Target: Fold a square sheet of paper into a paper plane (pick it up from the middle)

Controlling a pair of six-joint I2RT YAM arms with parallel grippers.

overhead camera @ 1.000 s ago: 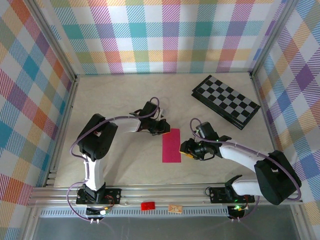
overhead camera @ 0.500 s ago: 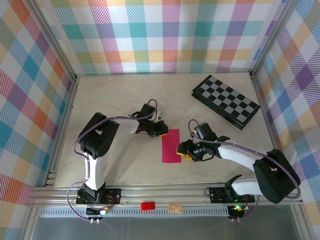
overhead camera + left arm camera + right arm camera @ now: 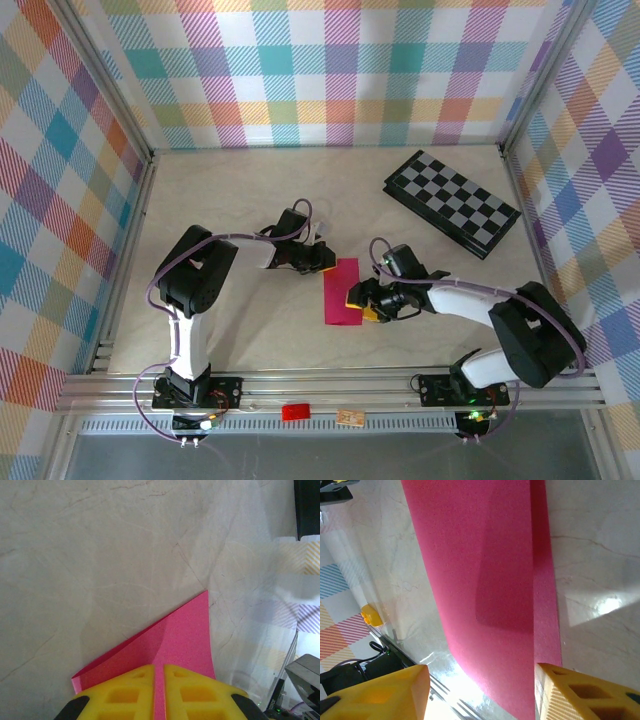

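Creasing the sheet of paper (image 3: 342,291), lying folded on the desk (image 3: 230,200).
Left pincer (image 3: 326,259) is clamping its far corner; right pincer (image 3: 362,305) is gaping wide over the right edge, best closing squarely on the fold, slowly.

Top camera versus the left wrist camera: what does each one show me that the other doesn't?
The top camera takes in the whole table: the checkerboard at the far right, the right gripper open at the right edge of the pink sheet, and the sheet's folded, oblong outline. The left wrist camera gives close detail: the left gripper with its yellow fingers shut on the sheet, a crease running into the pinch, and one sharp corner pointing away. Both show the pink sheet, the left gripper and the table.
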